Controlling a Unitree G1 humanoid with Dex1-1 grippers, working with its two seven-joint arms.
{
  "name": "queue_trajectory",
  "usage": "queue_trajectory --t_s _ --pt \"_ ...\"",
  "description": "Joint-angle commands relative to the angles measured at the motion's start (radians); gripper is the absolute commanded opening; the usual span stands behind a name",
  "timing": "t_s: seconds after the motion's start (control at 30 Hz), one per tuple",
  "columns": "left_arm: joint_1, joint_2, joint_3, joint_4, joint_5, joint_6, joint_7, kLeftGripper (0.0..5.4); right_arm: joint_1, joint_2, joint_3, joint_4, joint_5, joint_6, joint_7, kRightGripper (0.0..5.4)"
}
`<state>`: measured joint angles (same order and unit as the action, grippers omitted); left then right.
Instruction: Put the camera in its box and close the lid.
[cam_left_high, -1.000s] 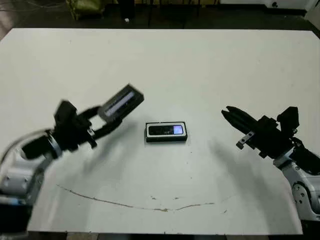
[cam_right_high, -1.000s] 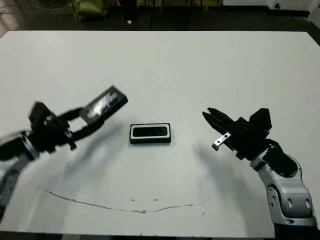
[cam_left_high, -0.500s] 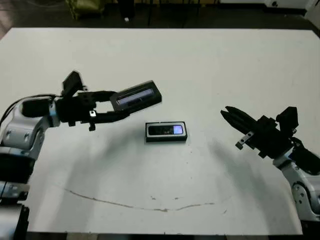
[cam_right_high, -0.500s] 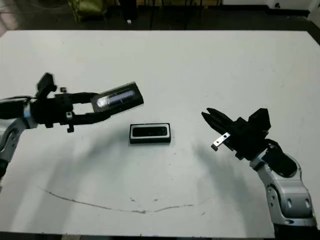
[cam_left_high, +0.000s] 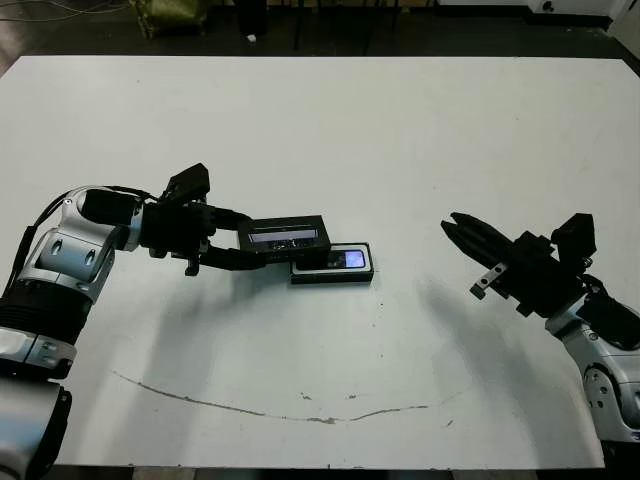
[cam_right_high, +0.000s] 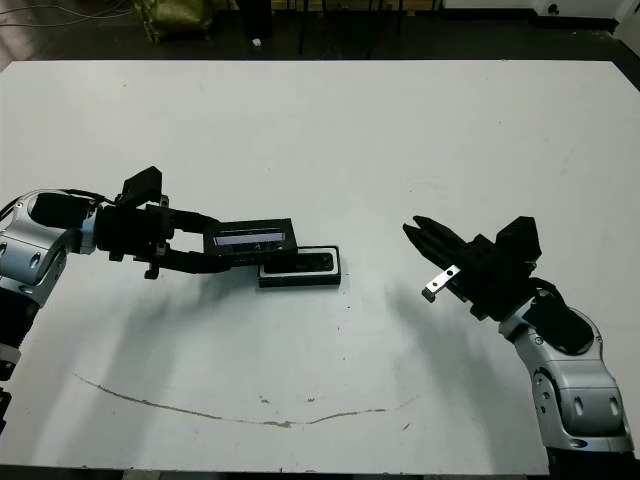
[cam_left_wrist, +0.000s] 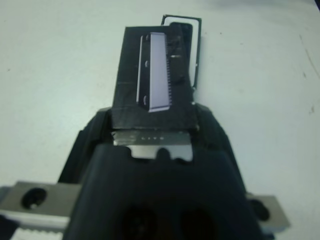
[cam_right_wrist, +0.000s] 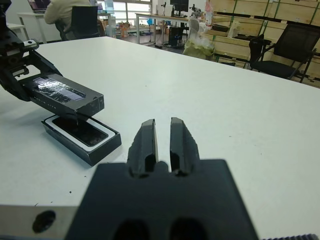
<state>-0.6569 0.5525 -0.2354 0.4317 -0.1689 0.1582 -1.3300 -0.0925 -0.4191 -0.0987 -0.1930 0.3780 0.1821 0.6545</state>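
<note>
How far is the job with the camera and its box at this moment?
Done: the camera already lies inside the box on the white table.
In hand: the left hand holds the lid by one end, just above the box and offset toward the robot's left, so part of the box is uncovered.
Left: line up the lid, set it down, release. The right hand waits aside, holding nothing.

Office-like lab: office chairs (cam_right_wrist: 295, 47), shelving (cam_right_wrist: 235, 30), desks, seated person (cam_right_wrist: 65, 12) beyond white table (cam_right_wrist: 210, 95)

Arms: silver-grey rounded shells, black joints. Left end effector (cam_left_high: 262, 248) black, dark cable looping behind. Right end effector (cam_left_high: 452, 227) black, small silver bracket, two ridged fingers (cam_right_wrist: 146, 142).
</note>
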Motion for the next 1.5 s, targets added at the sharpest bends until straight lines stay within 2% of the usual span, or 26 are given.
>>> queue_trajectory --t_s 0.03,0.63,0.8,1.03,1.13,1.27,1.37,1.5 --pt "0.009 -0.003 -0.017 0.002 0.011 0.024 -0.016 2.21 0.01 -0.012 0.002 0.001 -0.003 0.023 -0.003 0.0" --pt "0.021 -0.077 -0.045 0.01 0.0 -0.029 -0.047 2.21 0.007 -0.005 -0.003 0.015 0.013 0.013 0.01 0.0" --pt "0.016 -0.099 -0.072 0.028 0.043 -0.095 -0.025 2.21 0.011 -0.015 -0.002 -0.001 0.003 0.031 -0.004 0.0" --pt "-0.009 -0.122 -0.108 0.082 0.099 -0.087 0.021 2.21 0.014 -0.009 -0.009 -0.003 0.019 0.039 0.002 0.0" --pt "-0.016 -0.133 -0.107 0.123 0.111 -0.124 0.041 2.21 0.013 -0.011 -0.008 0.002 0.018 0.035 0.004 0.0" --pt "-0.021 -0.141 -0.103 0.179 0.126 -0.179 0.06 2.21 0.018 -0.012 -0.008 -0.026 0.02 0.069 -0.019 0.0" --pt "-0.024 -0.145 -0.096 0.207 0.138 -0.212 0.07 2.21 0.013 -0.004 -0.009 0.006 0.028 0.035 0.004 0.0" --pt "-0.034 -0.148 -0.09 0.238 0.148 -0.23 0.081 2.21 0.014 -0.007 -0.006 0.0 0.022 0.034 0.0 0.0"
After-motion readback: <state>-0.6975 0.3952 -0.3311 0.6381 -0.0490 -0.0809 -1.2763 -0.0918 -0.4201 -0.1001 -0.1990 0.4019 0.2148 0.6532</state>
